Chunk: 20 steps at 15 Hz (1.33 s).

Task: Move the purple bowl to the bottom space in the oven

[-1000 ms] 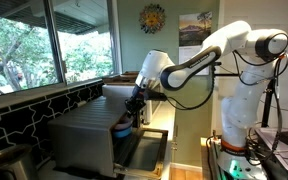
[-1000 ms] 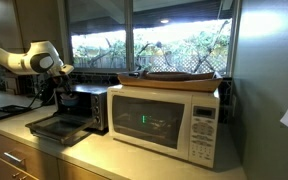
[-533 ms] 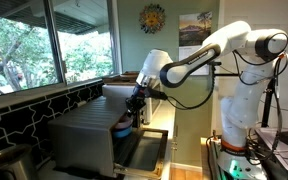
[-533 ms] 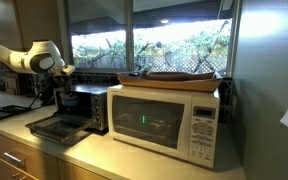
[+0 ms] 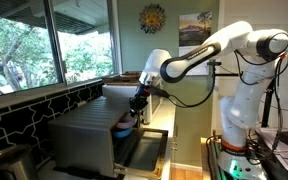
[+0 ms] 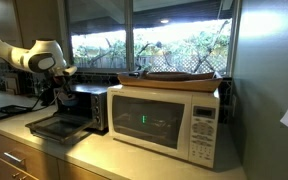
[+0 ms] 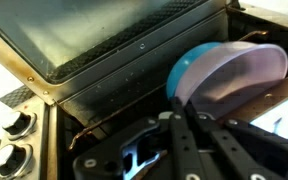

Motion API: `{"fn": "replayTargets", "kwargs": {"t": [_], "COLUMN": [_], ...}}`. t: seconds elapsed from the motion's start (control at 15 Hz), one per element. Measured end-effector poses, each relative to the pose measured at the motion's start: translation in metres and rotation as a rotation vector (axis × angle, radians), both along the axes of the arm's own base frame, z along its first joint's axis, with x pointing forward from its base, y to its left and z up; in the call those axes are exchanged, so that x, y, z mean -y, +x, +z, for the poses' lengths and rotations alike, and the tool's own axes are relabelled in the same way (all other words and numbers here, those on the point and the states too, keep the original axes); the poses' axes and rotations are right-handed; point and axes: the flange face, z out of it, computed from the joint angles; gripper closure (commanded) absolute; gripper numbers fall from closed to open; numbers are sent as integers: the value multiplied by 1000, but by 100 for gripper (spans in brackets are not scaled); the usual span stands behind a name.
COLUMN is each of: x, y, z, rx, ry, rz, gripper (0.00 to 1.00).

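The grey oven (image 5: 84, 135) stands on the counter with its door (image 5: 144, 150) folded down; it also shows in an exterior view (image 6: 84, 105). My gripper (image 5: 136, 108) hangs at the oven's open front. In the wrist view my gripper (image 7: 182, 104) has its fingers closed together on the rim of the tilted purple bowl (image 7: 239, 75), which has a blue bowl (image 7: 189, 70) behind it. That blue shows just below the fingers in an exterior view (image 5: 124, 127). The oven's knobs (image 7: 19, 125) and dark door glass (image 7: 104, 35) fill the rest of the wrist view.
A white microwave (image 6: 169, 118) stands beside the oven, with a flat tray (image 6: 179, 77) on top. Windows run behind the counter (image 6: 104, 150). The robot's base (image 5: 234, 120) stands beside the counter's end.
My gripper has shifted slightly at the oven's front. The bowl stays at the fingertips.
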Motion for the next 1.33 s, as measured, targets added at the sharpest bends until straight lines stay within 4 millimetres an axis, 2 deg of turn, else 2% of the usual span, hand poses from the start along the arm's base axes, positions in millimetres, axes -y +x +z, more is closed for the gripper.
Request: {"fn": "replayTargets", "kwargs": {"t": [0.27, 0.8, 1.33], "x": [8, 29, 33], "y": [-11, -30, -51], "z": [3, 24, 5], "rx": [-62, -82, -274], "ry": [-10, -17, -18], "rz": [99, 197, 364], "gripper": [99, 99, 99]}}
